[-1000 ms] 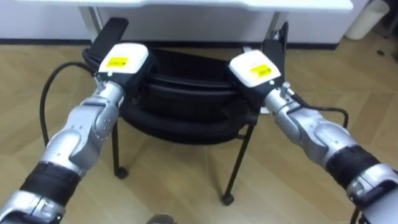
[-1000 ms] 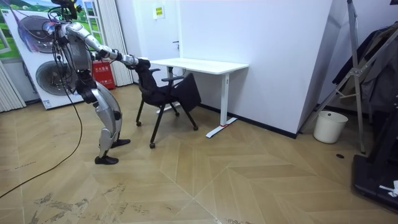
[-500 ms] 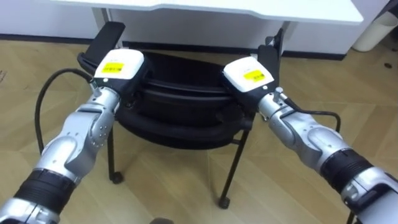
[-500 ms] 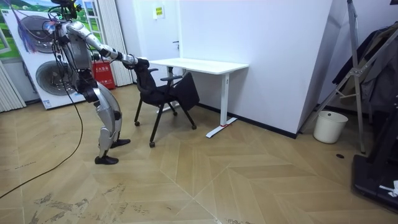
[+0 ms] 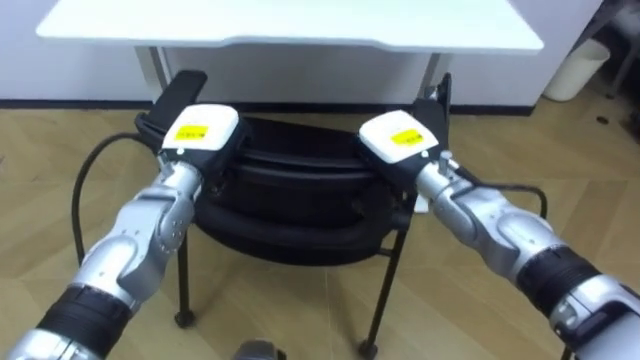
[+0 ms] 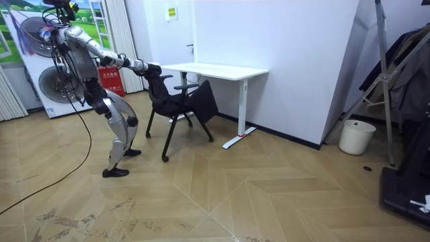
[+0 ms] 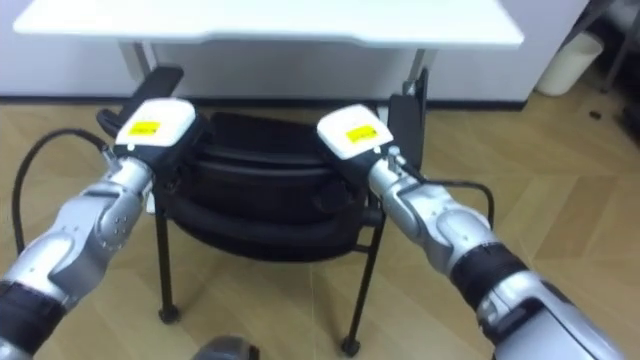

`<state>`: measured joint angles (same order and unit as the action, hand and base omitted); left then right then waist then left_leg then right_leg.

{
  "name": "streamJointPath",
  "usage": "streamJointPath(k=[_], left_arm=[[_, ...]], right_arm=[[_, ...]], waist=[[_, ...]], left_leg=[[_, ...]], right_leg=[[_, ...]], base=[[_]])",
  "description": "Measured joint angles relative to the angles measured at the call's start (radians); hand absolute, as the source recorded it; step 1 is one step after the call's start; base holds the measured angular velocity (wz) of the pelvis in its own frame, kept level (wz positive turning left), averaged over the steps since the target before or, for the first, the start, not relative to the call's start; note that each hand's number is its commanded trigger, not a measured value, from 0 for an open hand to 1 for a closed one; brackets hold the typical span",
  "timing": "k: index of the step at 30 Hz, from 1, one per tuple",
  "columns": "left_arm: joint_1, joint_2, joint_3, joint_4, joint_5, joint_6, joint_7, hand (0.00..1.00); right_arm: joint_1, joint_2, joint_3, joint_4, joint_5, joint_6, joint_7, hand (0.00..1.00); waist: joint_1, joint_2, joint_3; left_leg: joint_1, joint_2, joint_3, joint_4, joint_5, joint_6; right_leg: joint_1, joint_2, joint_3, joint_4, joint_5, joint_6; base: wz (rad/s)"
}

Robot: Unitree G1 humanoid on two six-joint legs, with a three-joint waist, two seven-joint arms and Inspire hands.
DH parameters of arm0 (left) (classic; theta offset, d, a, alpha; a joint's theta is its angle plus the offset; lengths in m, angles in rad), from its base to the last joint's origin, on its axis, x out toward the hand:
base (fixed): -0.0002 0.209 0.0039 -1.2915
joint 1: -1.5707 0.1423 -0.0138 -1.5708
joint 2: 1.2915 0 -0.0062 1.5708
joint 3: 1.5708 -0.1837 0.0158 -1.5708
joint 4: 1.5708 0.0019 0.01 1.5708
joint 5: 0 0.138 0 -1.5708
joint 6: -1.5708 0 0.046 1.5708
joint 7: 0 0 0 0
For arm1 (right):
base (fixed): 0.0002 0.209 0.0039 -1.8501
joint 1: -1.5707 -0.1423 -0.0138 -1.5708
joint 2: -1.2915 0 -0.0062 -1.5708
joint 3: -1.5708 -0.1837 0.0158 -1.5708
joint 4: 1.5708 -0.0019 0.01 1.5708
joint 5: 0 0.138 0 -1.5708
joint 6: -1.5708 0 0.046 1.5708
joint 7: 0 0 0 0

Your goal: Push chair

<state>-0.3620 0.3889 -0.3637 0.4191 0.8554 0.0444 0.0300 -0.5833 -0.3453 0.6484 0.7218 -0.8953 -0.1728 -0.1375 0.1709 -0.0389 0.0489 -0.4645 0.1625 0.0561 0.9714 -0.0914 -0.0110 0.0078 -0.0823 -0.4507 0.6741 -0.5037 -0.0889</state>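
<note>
"Looking down from the robot's head, what stands in front of it?"

"A black office chair with a curved backrest, armrests and thin metal legs on castors [image 5: 290, 190]. It stands on a light wooden herringbone floor [image 5: 600, 200]. It faces a white rectangular desk [image 5: 290, 22], and its armrests stop short of the desk's near edge."

"Where is the chair relative to the hands?"

"Right under them. The left hand [image 5: 200, 130] sits on the left end of the backrest's top edge, and the right hand [image 5: 400, 140] sits on the right end. Each shows a white back with a yellow label. The fingers pass over the far side of the backrest and are hidden, so I cannot tell whether they clasp it or lie flat."

"Any containers?"

"One, a round white waste bin [image 6: 354, 136]. It stands on the floor by the wall, well apart from the chair and beyond the desk's far end. Its inside cannot be seen."

"How does the robot stand?"

"At the room view's left, behind the chair. It leans forward with both arms stretched to the backrest and one knee bent. A white front-loading washing machine [image 6: 50, 84] stands behind it."
</note>
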Motion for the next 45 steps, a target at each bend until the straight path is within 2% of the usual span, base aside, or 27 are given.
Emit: streamJointPath(k=[2, 4, 5, 6, 11, 13, 14, 16, 19, 21, 23, 25, 27, 31, 32, 34, 38, 40, 44, 45], left_arm=[[0.002, -0.001, 0.001, -0.007, 0.000, 0.000, 0.000, 1.00], [0.003, -0.008, 0.000, -0.008, 0.000, 0.000, -0.001, 1.00], [0.002, -0.013, 0.002, -0.008, 0.000, 0.001, -0.001, 1.00], [0.001, -0.014, 0.002, -0.008, 0.000, 0.001, -0.002, 1.00], [-0.007, -0.010, 0.003, -0.014, 0.001, 0.001, -0.002, 1.00], [-0.007, -0.010, 0.003, -0.014, 0.001, 0.001, -0.004, 1.00], [-0.007, -0.009, 0.003, -0.014, 0.001, 0.000, -0.005, 1.00], [-0.017, -0.002, 0.006, -0.014, 0.000, -0.006, -0.012, 1.00], [-0.024, 0.007, 0.011, -0.020, 0.008, -0.015, -0.028, 1.00], [-0.024, 0.020, 0.020, -0.039, 0.011, -0.023, -0.049, 1.00], [-0.024, 0.024, 0.031, -0.048, 0.020, -0.029, -0.059, 1.00], [-0.024, 0.027, 0.031, -0.056, 0.022, -0.029, -0.066, 1.00], [-0.024, 0.031, 0.036, -0.066, 0.023, -0.029, -0.080, 1.00], [-0.024, 0.031, 0.047, -0.076, 0.026, -0.030, -0.081, 1.00], [-0.030, 0.030, 0.047, -0.077, 0.027, -0.030, -0.082, 1.00], [-0.041, 0.032, 0.047, -0.077, 0.027, -0.029, -0.082, 1.00], [-0.050, 0.040, 0.055, -0.079, 0.029, -0.024, -0.084, 1.00], [-0.050, 0.041, 0.057, -0.079, 0.035, -0.025, -0.082, 1.00], [-0.065, 0.044, 0.058, -0.071, 0.035, -0.033, -0.074, 1.00], [-0.070, 0.044, 0.067, -0.066, 0.036, -0.039, -0.063, 1.00]], right_arm=[[0.011, -0.009, -0.008, -0.025, -0.009, 0.006, 0.006, 1.00], [0.016, -0.015, -0.008, -0.032, -0.009, 0.008, 0.005, 1.00], [0.015, -0.016, -0.008, -0.037, -0.009, 0.008, 0.003, 1.00], [0.015, -0.021, -0.008, -0.036, -0.009, 0.010, -0.005, 1.00], [0.016, -0.022, -0.008, -0.039, -0.009, 0.018, -0.022, 1.00], [0.021, -0.019, -0.008, -0.039, -0.010, 0.019, -0.026, 1.00], [0.022, -0.018, -0.008, -0.039, -0.010, 0.019, -0.032, 1.00], [0.023, -0.021, -0.009, -0.046, -0.010, 0.019, -0.040, 1.00], [0.022, -0.023, -0.009, -0.049, -0.012, 0.012, -0.045, 1.00], [0.022, -0.018, -0.010, -0.049, -0.004, 0.012, -0.042, 1.00], [0.022, -0.015, -0.014, -0.049, -0.004, 0.012, -0.042, 1.00], [0.022, -0.016, -0.015, -0.053, -0.004, 0.012, -0.041, 1.00], [0.022, -0.016, -0.016, -0.057, -0.004, 0.012, -0.041, 1.00], [0.018, -0.015, -0.022, -0.061, 0.000, 0.012, -0.041, 1.00], [0.017, -0.017, -0.025, -0.063, 0.001, 0.012, -0.042, 1.00], [0.012, -0.016, -0.028, -0.067, 0.004, 0.016, -0.042, 1.00], [-0.003, -0.005, -0.028, -0.068, -0.001, 0.031, -0.045, 1.00], [-0.005, -0.003, -0.028, -0.068, -0.003, 0.032, -0.047, 1.00], [-0.009, -0.001, -0.028, -0.065, -0.004, 0.033, -0.073, 1.00], [-0.021, -0.001, -0.028, -0.065, -0.004, 0.033, -0.078, 1.00]], waist=[[-0.015, 0.006, -0.0019], [-0.037, 0.003, -0.0031], [-0.049, 0.003, -0.0035], [-0.052, 0.002, -0.0033], [-0.059, 0.002, -0.0033], [-0.064, 0.002, -0.0029], [-0.066, 0.000, -0.0032], [-0.062, -0.002, -0.0042], [-0.045, -0.017, -0.0083], [-0.029, -0.050, -0.0166], [-0.027, -0.065, -0.0176], [-0.029, -0.074, -0.0197], [-0.027, -0.087, -0.0184], [-0.023, -0.089, -0.0166], [-0.025, -0.090, -0.0163], [-0.025, -0.089, -0.0161], [-0.020, -0.083, -0.0113], [-0.020, -0.079, -0.0081], [-0.023, -0.071, -0.0017], [-0.022, -0.063, 0.0039]], left_leg=[[-0.017, 0.002, 0.000, -0.009, 0.000, 0.000], [-0.010, -0.003, 0.023, -0.049, -0.009, -0.011], [-0.002, 0.002, 0.049, -0.083, -0.014, -0.013], [0.005, 0.004, 0.072, -0.108, -0.019, -0.010], [0.035, 0.017, 0.121, -0.185, -0.044, 0.011], [0.046, 0.013, 0.133, -0.212, -0.050, 0.016], [0.056, 0.000, 0.133, -0.236, -0.055, 0.022], [0.054, -0.002, 0.133, -0.266, -0.058, 0.024], [0.048, -0.006, 0.137, -0.293, -0.058, 0.027], [0.050, -0.020, 0.137, -0.316, -0.058, 0.027], [0.050, -0.030, 0.135, -0.317, -0.060, 0.028], [0.053, -0.040, 0.135, -0.318, -0.068, 0.034], [0.068, -0.056, 0.138, -0.304, -0.094, 0.039], [0.063, -0.061, 0.141, -0.248, -0.149, 0.048], [0.055, -0.073, 0.125, -0.237, -0.158, 0.050], [0.043, -0.074, 0.125, -0.225, -0.166, 0.056], [0.032, -0.076, 0.124, -0.226, -0.167, 0.059], [0.033, -0.086, 0.117, -0.237, -0.161, 0.060], [0.024, -0.090, 0.084, -0.283, -0.126, 0.055], [0.019, -0.086, 0.078, -0.295, -0.118, 0.052]], right_leg=[[-0.005, 0.012, 0.001, 0.000, 0.004, -0.009], [-0.014, 0.013, 0.030, 0.003, 0.005, -0.012], [-0.026, 0.010, 0.034, 0.003, 0.007, -0.009], [-0.037, 0.010, 0.040, 0.002, 0.012, -0.007], [-0.063, 0.012, 0.039, 0.000, 0.029, -0.006], [-0.067, 0.011, 0.039, -0.001, 0.031, -0.003], [-0.075, 0.009, 0.041, -0.001, 0.032, -0.002], [-0.097, 0.010, 0.046, 0.003, 0.034, -0.002], [-0.115, 0.011, 0.061, 0.003, 0.038, -0.002], [-0.128, 0.003, 0.074, 0.003, 0.034, 0.005], [-0.128, -0.006, 0.075, 0.004, 0.032, 0.006], [-0.123, -0.022, 0.069, 0.007, 0.025, 0.016], [-0.116, -0.048, 0.067, 0.030, 0.010, 0.025], [-0.115, -0.074, 0.064, 0.076, -0.015, 0.034], [-0.117, -0.082, 0.058, 0.087, -0.023, 0.041], [-0.125, -0.086, 0.051, 0.091, -0.025, 0.045], [-0.145, -0.084, 0.058, 0.083, -0.021, 0.053], [-0.139, -0.081, 0.050, 0.066, -0.016, 0.056], [-0.125, -0.047, 0.027, -0.011, 0.021, 0.058], [-0.127, -0.035, 0.026, -0.031, 0.033, 0.056]], base=[[0.21], [0.33], [0.19], [0.08], [0.00], [0.06], [0.00], [-0.05], [-0.13], [-0.11], [-0.01], [0.11], [0.04], [-0.02], [0.07], [0.03], [-0.01], [0.08], [0.17], [0.08]])
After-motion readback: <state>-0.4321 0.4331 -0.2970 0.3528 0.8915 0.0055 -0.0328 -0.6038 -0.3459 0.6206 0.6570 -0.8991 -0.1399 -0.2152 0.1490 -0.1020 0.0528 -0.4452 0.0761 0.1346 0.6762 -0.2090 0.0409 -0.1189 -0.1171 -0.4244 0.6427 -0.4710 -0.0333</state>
